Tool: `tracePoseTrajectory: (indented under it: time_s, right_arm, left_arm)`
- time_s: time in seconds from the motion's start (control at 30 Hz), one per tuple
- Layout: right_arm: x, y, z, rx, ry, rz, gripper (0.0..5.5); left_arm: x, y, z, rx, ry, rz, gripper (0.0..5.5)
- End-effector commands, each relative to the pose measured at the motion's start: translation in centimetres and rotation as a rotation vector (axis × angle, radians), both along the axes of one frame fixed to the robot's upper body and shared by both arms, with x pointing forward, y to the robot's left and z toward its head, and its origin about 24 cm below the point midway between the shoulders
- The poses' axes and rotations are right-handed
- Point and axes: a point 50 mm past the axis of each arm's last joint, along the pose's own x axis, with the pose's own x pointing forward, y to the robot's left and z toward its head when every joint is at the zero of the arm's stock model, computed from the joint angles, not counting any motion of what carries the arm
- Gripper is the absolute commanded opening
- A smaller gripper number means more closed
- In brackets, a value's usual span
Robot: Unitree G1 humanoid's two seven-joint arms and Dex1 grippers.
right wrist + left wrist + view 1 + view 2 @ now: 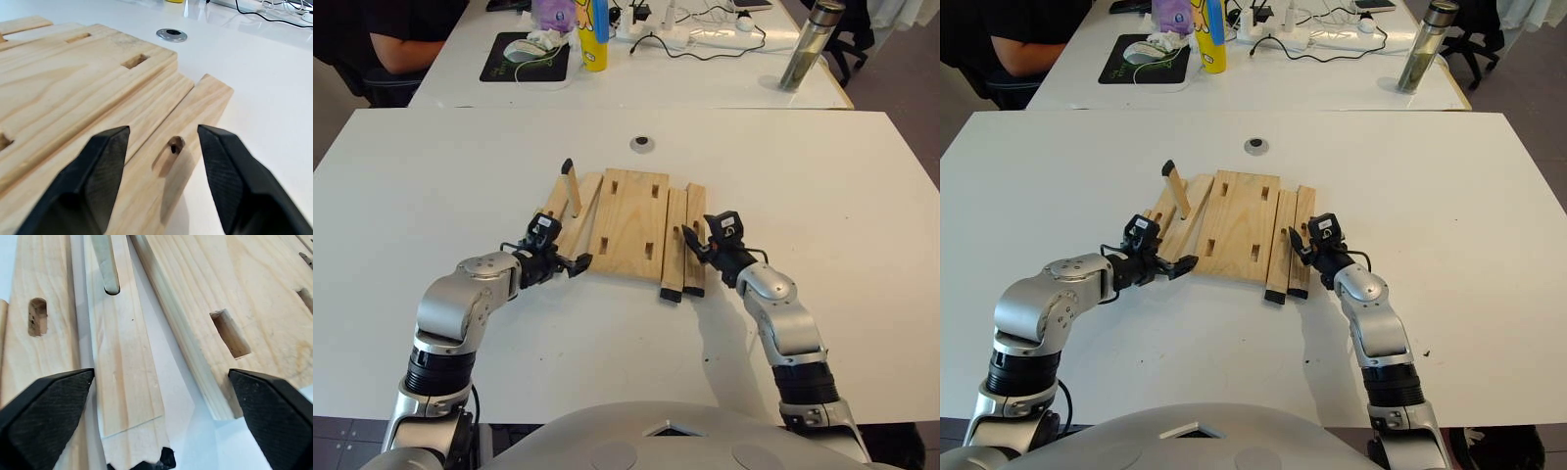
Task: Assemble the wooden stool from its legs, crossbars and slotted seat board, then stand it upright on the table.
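The left gripper (pixel 161 421) is wide open and holds nothing, its two black fingers (pixel 44 411) low over the white table (pixel 822 196). Between the jaws lies the near end of a flat wooden leg (pixel 122 382), with neither finger closed on it. Just outside one finger, a second strip (pixel 44 328) with an oval hole lies alongside that leg. By the other finger is the near corner of the slotted seat board (pixel 244 289), with one rectangular slot just ahead of the fingertip. Farther ahead of these jaws, a thin crossbar (pixel 573 193) rises tilted out of a slot in the flat leg, with a black cap on its upper end.

The right gripper (pixel 164 147) is also spread open and empty. In the gap between its jaws lies the outer leg (pixel 200 112), with a small dark hole in its top face midway between the fingertips. Whether either fingertip touches the wood cannot be told. The inner leg (pixel 146 105) lies flat against the outer one, on the side of the finger nearer the board. Beyond it, the thicker edge of the seat board stands slightly higher. Well ahead of these jaws, a round cable grommet (pixel 171 34) sits in the tabletop.

The seat board lies flat on the table between the two grippers with its slots facing up. The leg pieces lie loose along both of its long edges, so the stool is not yet put together.
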Motion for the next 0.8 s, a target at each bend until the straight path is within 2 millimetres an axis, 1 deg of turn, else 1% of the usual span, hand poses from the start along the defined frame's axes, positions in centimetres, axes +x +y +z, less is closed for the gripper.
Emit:
tracePoseTrajectory:
  time_s: [0.03,0.1,0.23,0.43,0.57,0.67,0.8]
  right_arm:
    - [0.0,0.1,0.2,0.001,-0.004,-0.01,2.58]
    - [0.1,0.1,0.3,0.002,-0.005,-0.01,2.58]
    - [0.1,0.1,0.3,0.001,-0.005,-0.008,2.58]
    - [0.1,0.1,0.3,0.001,-0.004,-0.008,2.58]
    - [0.0,0.1,0.2,0.002,0.0,-0.007,2.58]
    - [-0.1,0.2,0.0,0.003,0.003,-0.006,2.58]
    - [-0.1,0.3,-0.2,0.0,0.01,0.0,2.58]
  left_arm:
    - [-0.8,0.1,-1.2,-0.015,0.1,0.018,4.9]
    - [-0.7,0.2,-1.2,-0.014,0.099,0.026,4.71]
    - [-0.4,0.9,-1.2,0.018,0.079,0.046,4.71]
    - [-0.3,1.4,-1.6,0.033,0.083,0.055,3.99]
    - [0.0,1.9,-1.3,0.022,0.078,0.088,3.46]
    - [0.3,2.2,-1.2,-0.007,0.079,0.111,3.46]
    - [0.3,1.8,-1.1,-0.028,0.087,0.081,3.46]
